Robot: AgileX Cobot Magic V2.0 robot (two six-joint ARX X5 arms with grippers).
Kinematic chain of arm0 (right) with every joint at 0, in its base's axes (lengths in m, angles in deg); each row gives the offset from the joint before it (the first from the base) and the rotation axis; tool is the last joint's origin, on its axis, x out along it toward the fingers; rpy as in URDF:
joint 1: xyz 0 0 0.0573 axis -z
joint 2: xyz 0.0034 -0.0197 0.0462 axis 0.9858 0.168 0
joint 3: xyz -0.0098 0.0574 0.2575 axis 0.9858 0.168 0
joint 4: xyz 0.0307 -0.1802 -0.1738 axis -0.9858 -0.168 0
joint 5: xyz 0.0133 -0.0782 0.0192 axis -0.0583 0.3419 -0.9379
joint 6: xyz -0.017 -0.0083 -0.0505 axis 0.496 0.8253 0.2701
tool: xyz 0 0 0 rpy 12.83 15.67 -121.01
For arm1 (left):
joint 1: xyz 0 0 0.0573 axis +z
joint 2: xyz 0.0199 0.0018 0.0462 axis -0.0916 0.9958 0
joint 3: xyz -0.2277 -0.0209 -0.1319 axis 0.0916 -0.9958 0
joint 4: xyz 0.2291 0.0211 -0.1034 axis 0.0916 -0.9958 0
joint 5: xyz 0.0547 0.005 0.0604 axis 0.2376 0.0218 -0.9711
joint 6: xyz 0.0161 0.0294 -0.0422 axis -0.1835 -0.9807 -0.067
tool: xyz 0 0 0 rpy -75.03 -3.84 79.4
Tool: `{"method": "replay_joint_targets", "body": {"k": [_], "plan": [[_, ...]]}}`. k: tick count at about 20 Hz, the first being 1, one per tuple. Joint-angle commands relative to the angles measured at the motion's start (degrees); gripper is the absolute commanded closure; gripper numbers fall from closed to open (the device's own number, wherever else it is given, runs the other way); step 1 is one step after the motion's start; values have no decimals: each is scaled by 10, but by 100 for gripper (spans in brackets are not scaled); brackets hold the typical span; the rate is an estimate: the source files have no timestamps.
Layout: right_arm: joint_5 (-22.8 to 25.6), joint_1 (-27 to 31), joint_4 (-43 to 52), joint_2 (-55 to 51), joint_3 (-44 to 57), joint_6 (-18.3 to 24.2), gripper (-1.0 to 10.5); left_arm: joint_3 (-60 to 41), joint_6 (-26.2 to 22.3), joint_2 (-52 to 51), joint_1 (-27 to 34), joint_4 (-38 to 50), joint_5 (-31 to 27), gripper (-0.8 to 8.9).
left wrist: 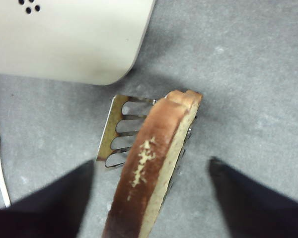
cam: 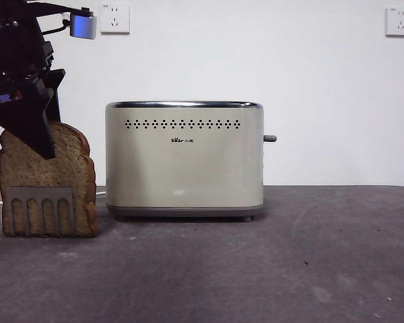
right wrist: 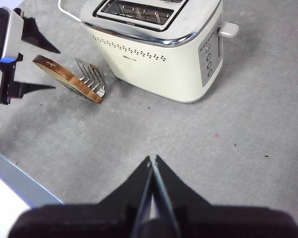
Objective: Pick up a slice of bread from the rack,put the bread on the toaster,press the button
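**Brown bread in the rack, left claw spread around it**

Brown wholegrain bread, a thick slice with darker crust and a rounded top (cam: 48,176), is seen standing upright in the small dull grey metal rack with comb-like prongs (cam: 39,210). The rack is placed on the dark grey table (cam: 269,262), just beside the boxy cream-beige toaster with a chrome top rim (cam: 184,161). A small dark grey lever button (cam: 270,138) is seen on the toaster's far end wall, away from the bread.

The left gripper (left wrist: 151,198) is held above the slice, and its black jaws are spread, one on each side of the crust. No contact with the bread can be seen in the left wrist view.

The right gripper (right wrist: 152,159) is held over the bare table, well apart from the toaster, with its jaws pressed together and nothing between them.
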Motion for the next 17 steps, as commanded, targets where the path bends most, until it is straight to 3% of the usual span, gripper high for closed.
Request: {"method": "replay_joint_targets", "body": {"k": [1,11,17], "plan": [[-1,-2,1,1,-2,5,959,0,0,1,7,3,3,791],[-1,-2,1,1,-2,5,959,1,-3,1,15,11,0,826],[-1,-2,1,1,-2,7,959,106,0,-10,15,-95,4,826]]}}
